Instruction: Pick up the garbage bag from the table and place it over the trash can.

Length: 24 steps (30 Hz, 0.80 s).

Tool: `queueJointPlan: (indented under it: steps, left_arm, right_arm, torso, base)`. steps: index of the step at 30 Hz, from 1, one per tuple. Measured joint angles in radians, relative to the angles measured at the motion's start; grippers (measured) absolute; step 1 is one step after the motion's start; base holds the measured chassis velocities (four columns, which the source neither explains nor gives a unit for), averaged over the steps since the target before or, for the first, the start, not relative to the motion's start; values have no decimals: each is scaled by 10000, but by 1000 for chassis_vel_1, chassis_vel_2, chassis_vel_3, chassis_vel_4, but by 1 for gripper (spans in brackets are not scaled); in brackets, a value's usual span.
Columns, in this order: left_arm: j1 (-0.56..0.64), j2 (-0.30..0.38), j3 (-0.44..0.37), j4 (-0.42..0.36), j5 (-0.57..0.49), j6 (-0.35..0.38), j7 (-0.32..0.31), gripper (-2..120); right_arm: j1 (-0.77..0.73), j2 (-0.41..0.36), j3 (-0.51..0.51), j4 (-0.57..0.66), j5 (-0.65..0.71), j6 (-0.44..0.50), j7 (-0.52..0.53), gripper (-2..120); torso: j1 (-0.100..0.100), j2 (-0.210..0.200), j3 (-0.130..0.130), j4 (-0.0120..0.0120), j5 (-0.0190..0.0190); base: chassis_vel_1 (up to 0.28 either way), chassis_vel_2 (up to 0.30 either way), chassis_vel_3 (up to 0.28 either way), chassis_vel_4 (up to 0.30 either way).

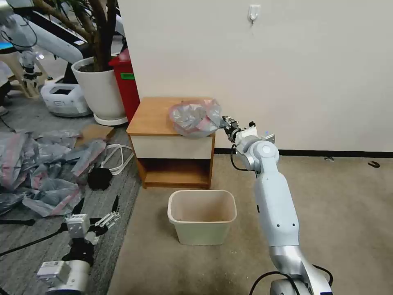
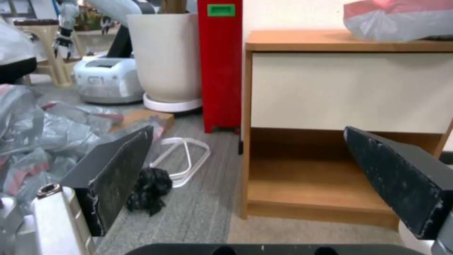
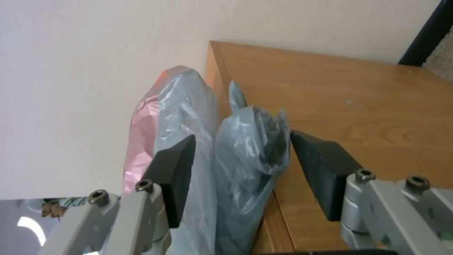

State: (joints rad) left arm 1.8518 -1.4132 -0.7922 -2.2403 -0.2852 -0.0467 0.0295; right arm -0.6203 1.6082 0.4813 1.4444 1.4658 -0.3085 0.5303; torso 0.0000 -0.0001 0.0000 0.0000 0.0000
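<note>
Right gripper (image 3: pixel 240 170) open around one garbage bag (image 1: pixel 194 118) on table (image 1: pixel 153 119); left gripper (image 1: pixel 96 213) open, holding nothing

The right gripper (image 3: pixel 241 170) straddles a bunched fold of the garbage bag (image 3: pixel 245 156) at the edge of the table (image 3: pixel 359 102), black pads (image 3: pixel 175 173) apart on either side, a pale wall (image 3: pixel 94 71) behind.
</note>
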Motion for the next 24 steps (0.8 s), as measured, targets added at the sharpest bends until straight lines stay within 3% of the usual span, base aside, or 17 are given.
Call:
queueJointPlan:
  steps: [24]
  left_arm:
    - [47, -84, -5, -9, 10, -31, -6, 100]
  right_arm:
    - [147, 0, -73, -343, -174, -11, -48, 55]
  torso:
    - [0, 0, 0, 0, 0]
  base:
    - [0, 0, 0, 0]
